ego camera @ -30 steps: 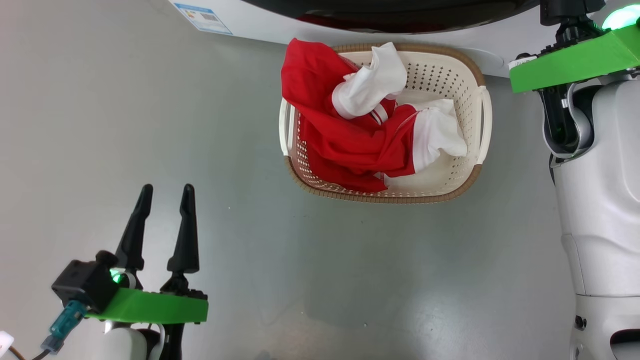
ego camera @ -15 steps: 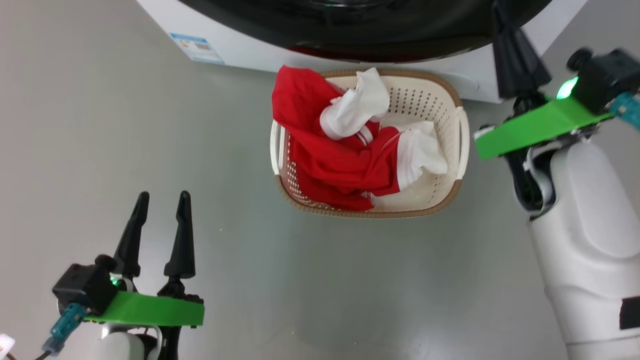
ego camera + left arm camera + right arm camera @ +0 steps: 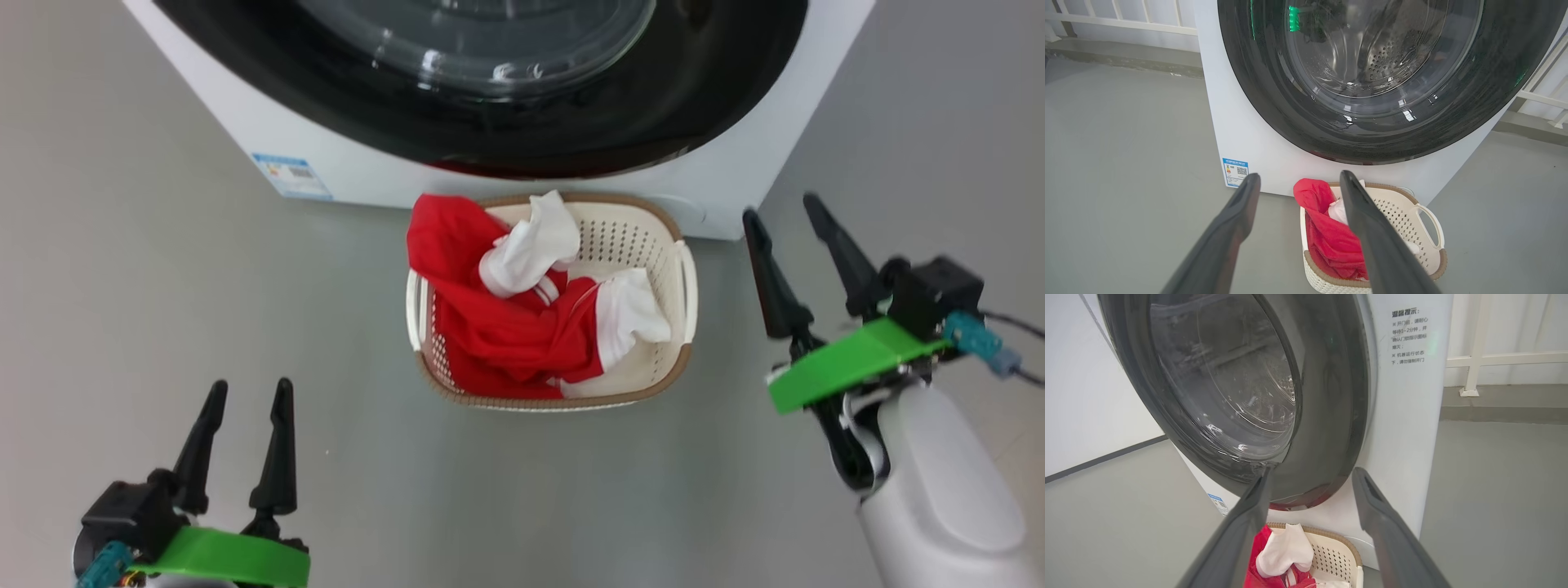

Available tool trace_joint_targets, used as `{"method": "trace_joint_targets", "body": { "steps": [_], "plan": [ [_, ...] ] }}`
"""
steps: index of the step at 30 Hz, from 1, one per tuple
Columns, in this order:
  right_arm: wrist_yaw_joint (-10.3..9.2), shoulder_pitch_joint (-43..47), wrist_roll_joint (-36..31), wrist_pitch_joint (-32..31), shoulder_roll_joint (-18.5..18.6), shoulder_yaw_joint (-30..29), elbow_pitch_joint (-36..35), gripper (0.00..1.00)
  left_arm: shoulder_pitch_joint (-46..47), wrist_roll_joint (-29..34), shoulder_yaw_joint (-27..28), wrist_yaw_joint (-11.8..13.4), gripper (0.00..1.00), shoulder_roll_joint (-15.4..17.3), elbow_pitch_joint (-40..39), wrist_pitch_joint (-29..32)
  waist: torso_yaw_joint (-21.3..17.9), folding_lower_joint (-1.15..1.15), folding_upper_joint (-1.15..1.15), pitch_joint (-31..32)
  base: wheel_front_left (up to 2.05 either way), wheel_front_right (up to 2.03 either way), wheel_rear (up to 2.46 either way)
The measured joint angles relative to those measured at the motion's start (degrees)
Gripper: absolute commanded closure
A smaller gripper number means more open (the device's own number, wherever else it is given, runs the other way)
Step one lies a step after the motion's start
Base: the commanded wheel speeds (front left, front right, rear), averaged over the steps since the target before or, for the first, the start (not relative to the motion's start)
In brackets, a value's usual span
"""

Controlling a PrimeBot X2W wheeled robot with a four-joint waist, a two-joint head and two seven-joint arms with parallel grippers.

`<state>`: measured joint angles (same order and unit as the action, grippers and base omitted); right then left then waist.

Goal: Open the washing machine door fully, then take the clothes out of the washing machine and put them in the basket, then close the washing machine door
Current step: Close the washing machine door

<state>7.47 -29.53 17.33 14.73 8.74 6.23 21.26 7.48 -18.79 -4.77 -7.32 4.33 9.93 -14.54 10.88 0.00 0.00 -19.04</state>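
We're seeing smooth grey floor [image 3: 163,327] all round, softly lit; a white wall [image 3: 1081,396] with a dark baseboard stripe [image 3: 1106,458], and white railings [image 3: 1118,23] above a grey kerb [image 3: 1126,57].

Glossy black rim and clear, gleaming glass on the washing machine door [image 3: 1372,61] — smooth white casing on the washing machine [image 3: 1237,134]. Soft cloth in the clothes [image 3: 506,343]; perforated cream plastic basket [image 3: 629,237], brown woven-look rim. Matt grey floor [image 3: 163,327].

Red-and-white clothes [image 3: 522,343], cream perforated brown-rimmed basket [image 3: 645,245], white washing machine [image 3: 392,175], glossy black door [image 3: 694,90].
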Motion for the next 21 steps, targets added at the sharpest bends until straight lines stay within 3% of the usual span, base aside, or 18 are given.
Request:
{"method": "trace_joint_targets", "body": {
  "steps": [21],
  "plan": [
    [0.0,19.5,0.7,0.0,-0.2,-2.6,-2.2,0.0,-6.9,-0.6,0.9,0.0,0.0,3.2,0.6,0.0,-8.8,0.0,0.0,10.9,0.0,0.0,0.0]
  ]
}}
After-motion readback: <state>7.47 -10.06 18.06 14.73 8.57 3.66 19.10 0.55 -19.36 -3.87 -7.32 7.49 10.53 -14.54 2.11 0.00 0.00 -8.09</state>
